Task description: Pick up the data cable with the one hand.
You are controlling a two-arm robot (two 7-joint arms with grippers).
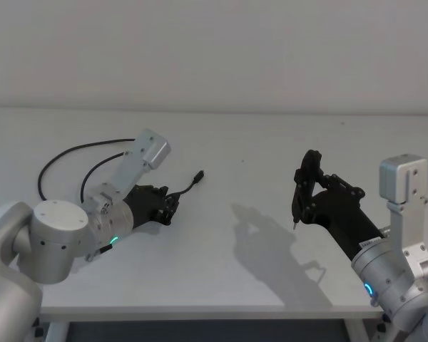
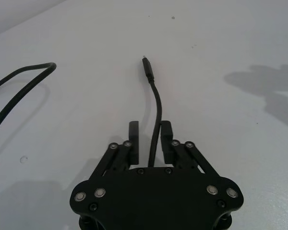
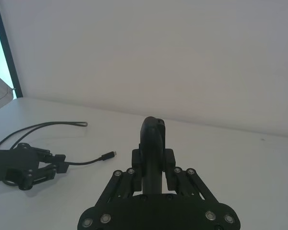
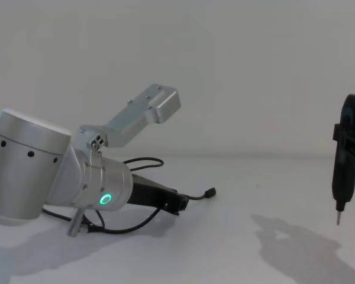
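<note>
The data cable [image 1: 64,153] is a thin black cord looping across the white table at the left, and its free plug [image 1: 198,175] lies toward the middle. My left gripper [image 1: 172,206], blocky and black on the silver arm with a green ring, rests low on the table over the cable. In the left wrist view the cable [image 2: 156,103] runs between the fingers of the left gripper [image 2: 150,132], close against one finger [image 2: 167,134]; the jaws stand open. My right gripper [image 1: 304,196] hovers at the right, shut on a black pin-tipped tool [image 4: 341,177] held upright.
The white table [image 1: 257,249] stretches between the two arms, with the right arm's shadow on it. A plain wall stands behind. The cable's far loop [image 4: 143,161] lies behind my left arm.
</note>
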